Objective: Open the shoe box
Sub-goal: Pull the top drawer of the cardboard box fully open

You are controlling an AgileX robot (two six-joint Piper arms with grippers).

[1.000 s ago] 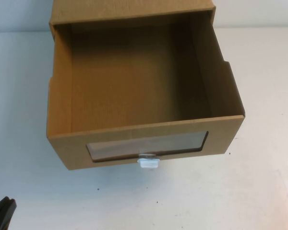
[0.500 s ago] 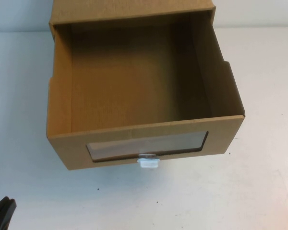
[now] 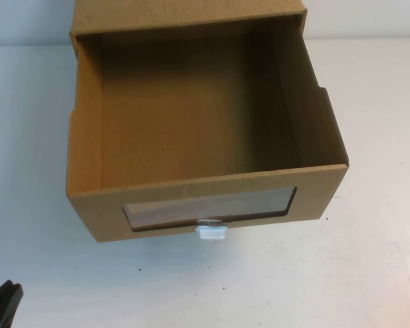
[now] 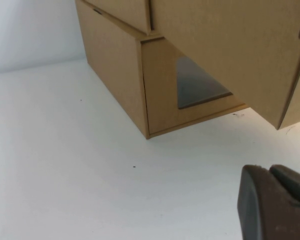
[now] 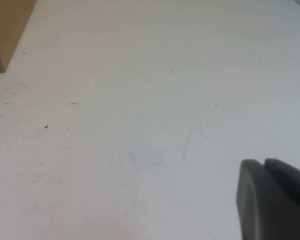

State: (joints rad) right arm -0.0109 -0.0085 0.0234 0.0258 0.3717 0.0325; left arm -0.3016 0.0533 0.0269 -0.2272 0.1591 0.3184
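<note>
The left pincer [image 3: 5, 305], clenched on nothing, sits at the near-left corner of the bench [image 3: 48, 273], well apart from the shoe box [image 3: 89, 157], probably parked since no pulling seems left to do. The box stands mid-bench, its drawer slid far out of the sleeve [image 3: 184, 12], with the white tab [image 3: 211, 231] untouched. The right pincer [image 5: 264, 165], also clenched and empty, hangs above bare bench to the right.

Right gripper [image 5: 264, 167], jaws together, over white table [image 5: 140, 110], shoe box [image 5: 5, 30] apart.
</note>
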